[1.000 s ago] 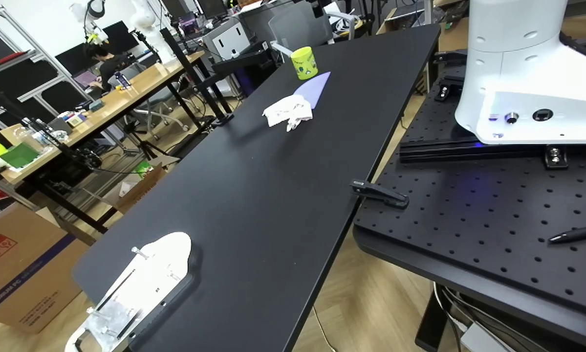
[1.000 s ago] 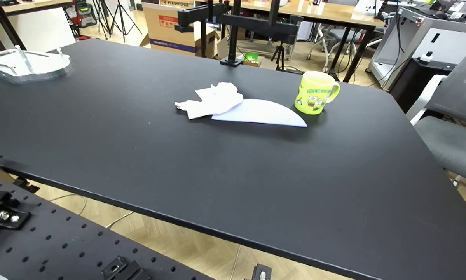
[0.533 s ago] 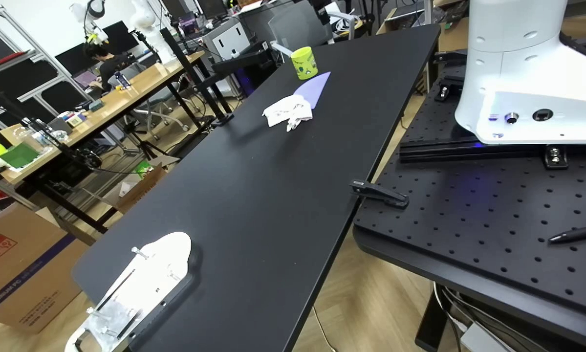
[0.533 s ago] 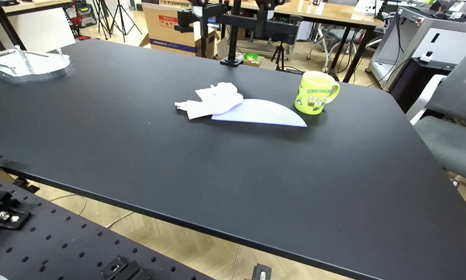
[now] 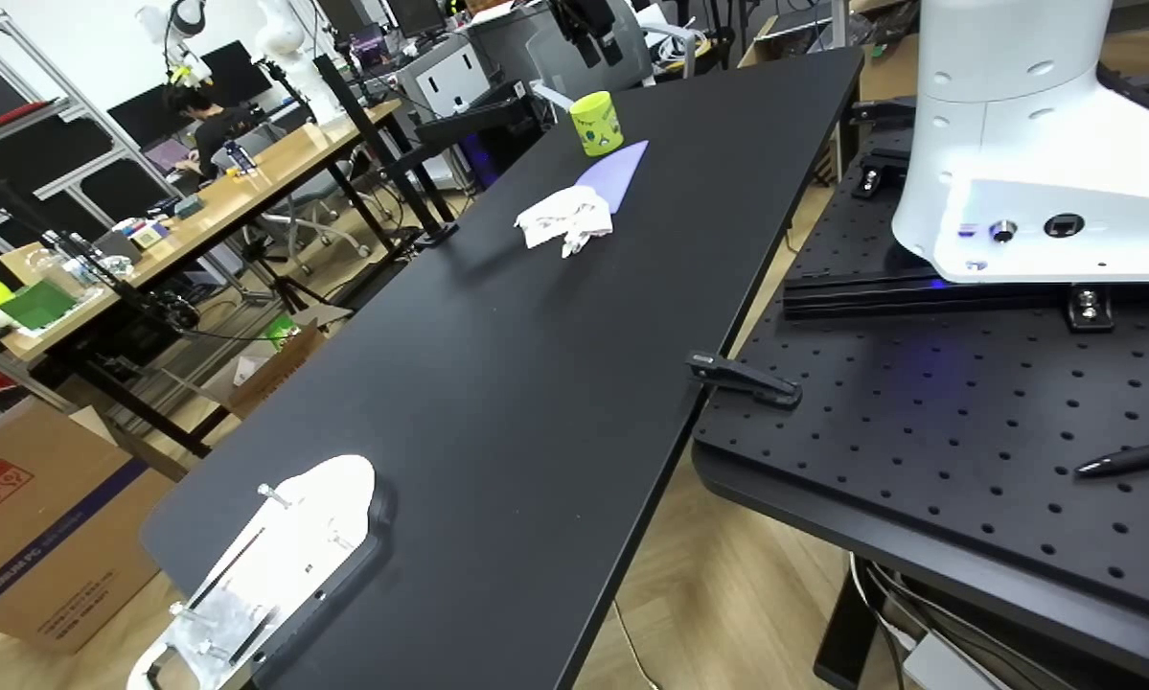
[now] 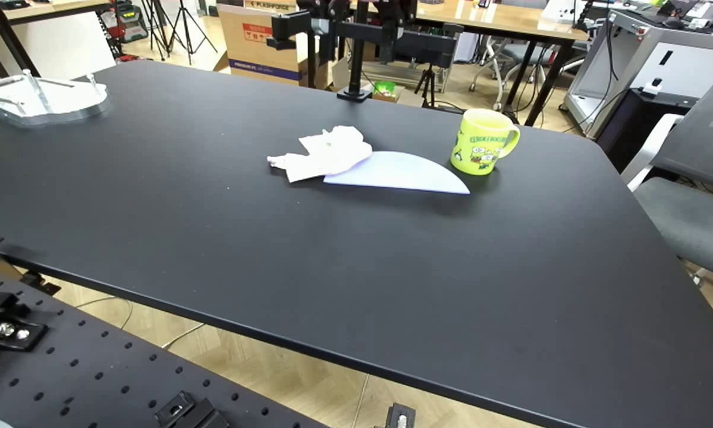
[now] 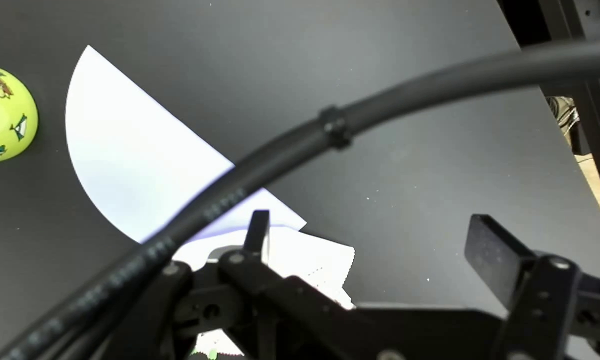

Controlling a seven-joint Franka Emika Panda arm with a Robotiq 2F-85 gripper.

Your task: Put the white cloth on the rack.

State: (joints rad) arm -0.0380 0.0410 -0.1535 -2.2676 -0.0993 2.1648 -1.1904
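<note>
Tool stands wide and empty, presumably to straddle the cloth, which lies partly over a sheet toward the edge of the surface opposite the base, well apart from what I take for the rack near a corner.

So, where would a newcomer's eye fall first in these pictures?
Probably on the bright yellow-green mug, standing upright on the black table. Near it, the crumpled white cloth overlaps a pale purple sheet. In the wrist view, the dark, open end effector spreads along the bottom.
</note>
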